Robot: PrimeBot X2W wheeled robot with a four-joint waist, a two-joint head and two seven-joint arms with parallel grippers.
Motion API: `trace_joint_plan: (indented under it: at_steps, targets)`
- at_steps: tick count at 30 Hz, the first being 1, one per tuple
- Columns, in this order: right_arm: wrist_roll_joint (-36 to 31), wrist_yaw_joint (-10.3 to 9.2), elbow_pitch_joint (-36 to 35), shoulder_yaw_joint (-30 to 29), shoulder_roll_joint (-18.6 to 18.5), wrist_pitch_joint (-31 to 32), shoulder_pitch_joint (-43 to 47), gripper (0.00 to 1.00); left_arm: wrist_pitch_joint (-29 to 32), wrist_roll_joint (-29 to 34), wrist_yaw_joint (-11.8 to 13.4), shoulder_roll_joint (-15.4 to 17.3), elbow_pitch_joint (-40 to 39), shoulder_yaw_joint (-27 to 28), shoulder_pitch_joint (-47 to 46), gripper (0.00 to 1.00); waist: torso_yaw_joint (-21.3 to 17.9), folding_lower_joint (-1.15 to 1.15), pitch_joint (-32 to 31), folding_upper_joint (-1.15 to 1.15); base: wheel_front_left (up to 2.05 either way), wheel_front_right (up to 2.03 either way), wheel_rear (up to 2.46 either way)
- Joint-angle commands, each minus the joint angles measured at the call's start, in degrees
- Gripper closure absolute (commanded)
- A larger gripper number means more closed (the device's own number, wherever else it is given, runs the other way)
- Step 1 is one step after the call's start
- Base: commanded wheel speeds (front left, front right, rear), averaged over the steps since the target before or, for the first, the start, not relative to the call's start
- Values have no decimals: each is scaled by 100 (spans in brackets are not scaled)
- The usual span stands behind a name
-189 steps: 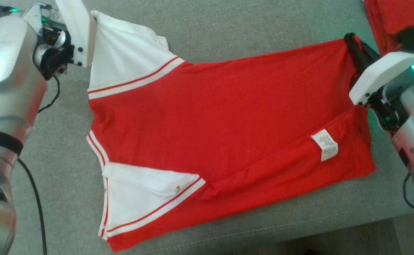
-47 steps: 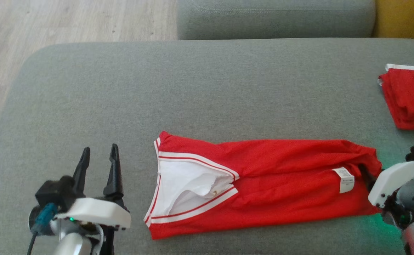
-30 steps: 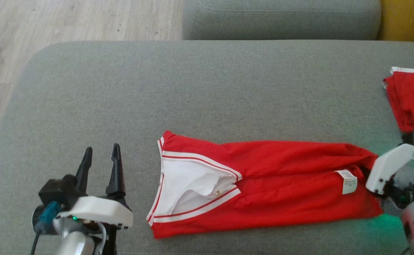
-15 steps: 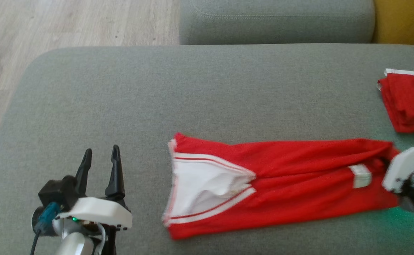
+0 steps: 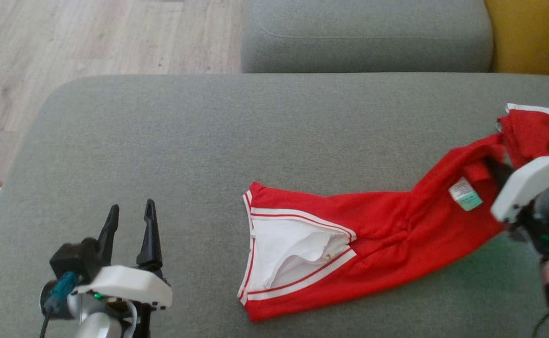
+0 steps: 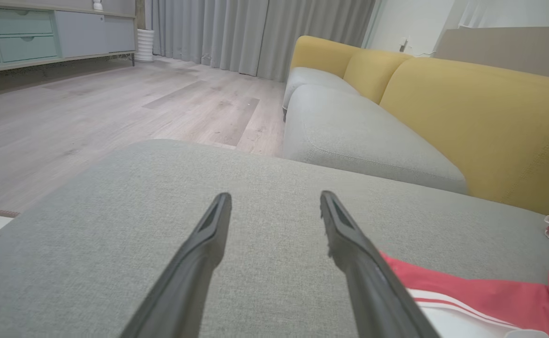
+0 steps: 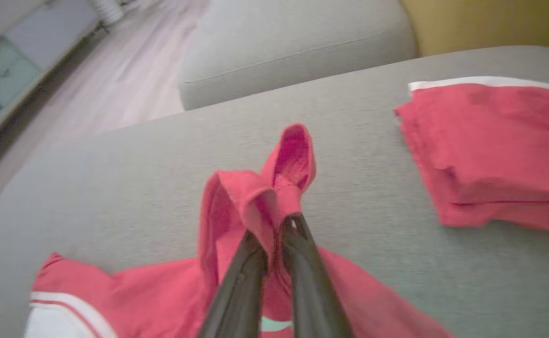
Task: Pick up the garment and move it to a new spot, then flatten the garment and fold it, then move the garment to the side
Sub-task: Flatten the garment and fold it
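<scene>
Red and white garment [image 5: 373, 234] lies stretched long on grey cushion [image 5: 185, 141] — right end raised off cushion. Right gripper [image 7: 274, 230] pinches that red end, fingers pressed tight on cloth. Left gripper [image 5: 131, 213] spread wide, holds nothing, near garment's white end, not touching. Pile of folded red clothes [image 7: 495, 150] sits just past raised end. Second grey cushion [image 5: 363, 37] and yellow backrest [image 6: 467, 117] behind.

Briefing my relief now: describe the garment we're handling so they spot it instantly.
On the big grey cushion, look toward the near edge for the long red garment with a white, red-striped panel at its left end. Unlike the folded red pile at far right, its right end is lifted, pinched in the right tool.
</scene>
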Motion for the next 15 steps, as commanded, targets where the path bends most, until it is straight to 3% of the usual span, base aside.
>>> trace_joint_plan:
  at_steps: [1, 4, 5, 8, 15]
  targets:
    - [149, -5, -568, 110, 102, 107, 140, 100, -70, -35, -21, 50, -125, 256, -136, 0, 67, 0, -50, 0, 0, 0, 0]
    - [461, -5, -1414, 169, 450, 414, 464, 100, -70, -51, -35, 78, -117, 269, -125, 0, 164, 0, -101, 0, 0, 0, 0]
    - [653, -5, -1984, 255, 720, 637, 687, 100, -69, -61, -45, 96, -115, 277, -121, 0, 239, 0, -123, 0, 0, 0, 0]
    - [898, -5, -2594, 377, 1149, 901, 944, 100, -64, -77, -67, 108, -98, 263, -123, 0, 369, 0, -140, 0, 0, 0, 0]
    - [1204, -5, -2659, 782, 1668, 1054, 1143, 100, -22, -77, -113, 69, -11, 148, -214, 0, 808, 0, -119, 0, 0, 0, 0]
